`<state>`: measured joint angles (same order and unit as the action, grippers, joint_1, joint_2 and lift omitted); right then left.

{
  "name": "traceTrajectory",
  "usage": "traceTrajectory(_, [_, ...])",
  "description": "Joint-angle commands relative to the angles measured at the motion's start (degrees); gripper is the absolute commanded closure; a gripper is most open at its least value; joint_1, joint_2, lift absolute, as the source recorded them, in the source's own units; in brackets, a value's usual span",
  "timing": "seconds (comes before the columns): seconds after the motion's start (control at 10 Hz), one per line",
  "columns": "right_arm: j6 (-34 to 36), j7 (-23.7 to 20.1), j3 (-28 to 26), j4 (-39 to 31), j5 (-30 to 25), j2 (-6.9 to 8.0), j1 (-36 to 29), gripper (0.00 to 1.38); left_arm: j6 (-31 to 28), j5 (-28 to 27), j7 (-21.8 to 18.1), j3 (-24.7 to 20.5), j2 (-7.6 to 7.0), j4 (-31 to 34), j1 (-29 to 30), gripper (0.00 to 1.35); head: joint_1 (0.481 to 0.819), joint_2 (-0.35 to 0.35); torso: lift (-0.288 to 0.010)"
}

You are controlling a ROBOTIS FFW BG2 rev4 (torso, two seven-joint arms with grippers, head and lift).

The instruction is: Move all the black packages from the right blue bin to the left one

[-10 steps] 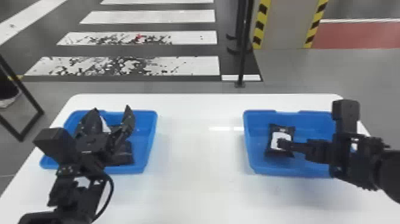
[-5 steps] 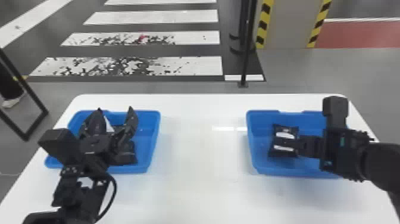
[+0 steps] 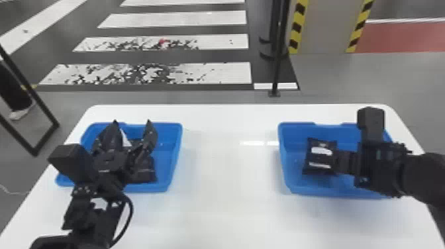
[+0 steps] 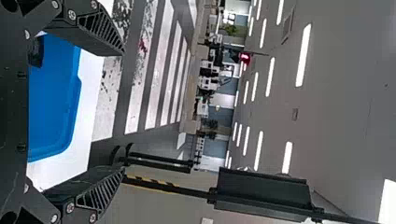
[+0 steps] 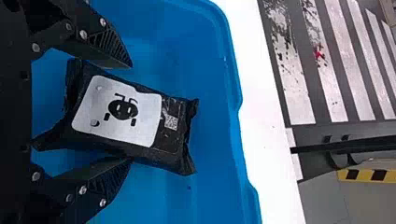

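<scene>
Black package [image 3: 320, 159]: lying in the right bin, printed white label up
Long axis: in the right wrist view, running outward from the palm at a slant; the small square code sits toward the outer end
Right gripper [image 3: 345, 163]: jaws apart, the package between them
Right bin [image 3: 331, 129]: on the table [image 3: 225, 165]
Left gripper [image 3: 132, 122]: over the left bin [image 3: 169, 149], jaws wide apart
Left bin: another black package [image 3: 145, 170] inside
</scene>
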<state>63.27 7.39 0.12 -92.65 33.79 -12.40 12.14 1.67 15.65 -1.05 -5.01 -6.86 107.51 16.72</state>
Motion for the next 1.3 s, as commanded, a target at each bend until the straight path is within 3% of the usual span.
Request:
traceTrajectory(0.0, [0.01, 0.0, 0.0, 2.44, 1.17, -0.25, 0.94, 0.63, -0.12, 0.0, 0.0, -0.02, 0.0, 0.0, 0.15, 0.17, 0.695, 0.075, -0.14])
traceTrajectory(0.1, [0.57, -0.18, 0.0, 3.15, 2.2, -0.43, 1.08, 0.84, 0.02, 0.0, 0.0, -0.02, 0.0, 0.0, 0.15, 0.17, 0.695, 0.075, -0.14])
traceTrajectory(0.2, [0.57, -0.27, 0.0, 3.01, 3.69, -0.43, 0.94, 1.14, 0.02, 0.0, 0.0, -0.02, 0.0, 0.0, 0.15, 0.17, 0.695, 0.076, -0.14])
traceTrajectory(0.5, [0.57, -2.2, -1.03, -1.91, 3.57, -0.87, -2.16, 1.16, 0.3, 0.0, 0.0, 0.21, 0.0, 0.0, 0.15, 0.17, 0.695, 0.089, -0.14])
traceTrajectory(0.9, [0.57, -7.91, -8.0, -17.1, 3.46, -1.05, -12.7, 1.16, 0.86, 0.46, 0.0, -0.13, 0.35, 0.0, 0.29, 0.17, 0.695, 0.081, -0.14])
traceTrajectory(1.0, [-2.24, -11.17, -8.91, -18.09, 3.34, -1.05, -13.55, 1.16, 0.86, 0.57, 0.0, -0.02, 0.44, 0.0, 0.29, 0.17, 0.695, 0.078, -0.14])
traceTrajectory(1.2, [-16.03, -25.84, -7.54, -10.63, 3.57, -2.19, -10.73, 1.16, 1.42, 0.8, 0.08, 0.44, 0.53, 0.0, -0.13, 0.17, 0.695, 0.087, -0.14])
